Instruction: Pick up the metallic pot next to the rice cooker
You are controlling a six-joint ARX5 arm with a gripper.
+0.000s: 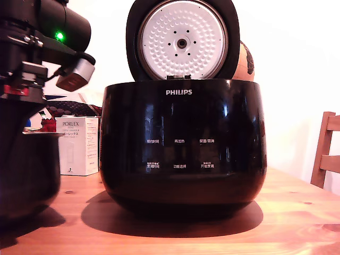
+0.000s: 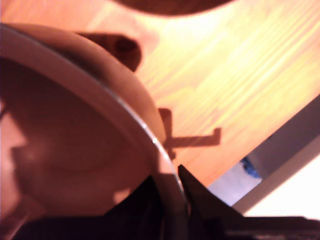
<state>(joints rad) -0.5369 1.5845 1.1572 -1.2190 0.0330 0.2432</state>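
Rice cooker beside metallic pot; box behind

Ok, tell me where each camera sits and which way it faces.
Exterior view: low at table height, facing the rice cooker front-on; the arm shows at its left, above the metallic pot.
Wrist view: on the wrist, looking down at the pot's rim, gripper straddling it.
Shared: the pot and the wooden table.
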